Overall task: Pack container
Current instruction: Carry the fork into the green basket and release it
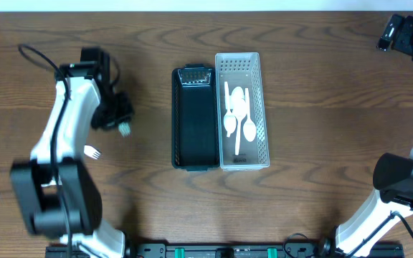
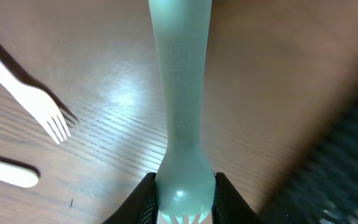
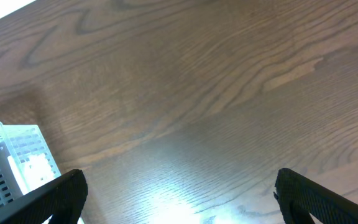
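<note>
Left hand [image 2: 184, 196] pinches a pale green fork [image 2: 180, 93] over the wood-grain table [image 1: 321, 86], right hand [image 3: 179, 205] spread wide

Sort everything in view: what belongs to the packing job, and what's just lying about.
Job:
- fork in the shut left gripper
- loose fork
- black tray
- white basket
- spoons in it

Just there:
- wooden table
- right gripper, open, off to the side

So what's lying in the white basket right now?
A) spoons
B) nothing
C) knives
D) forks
A: several white spoons, rounded bowls showing, lie inside the white basket; the left tool grips a pale green fork.
</note>
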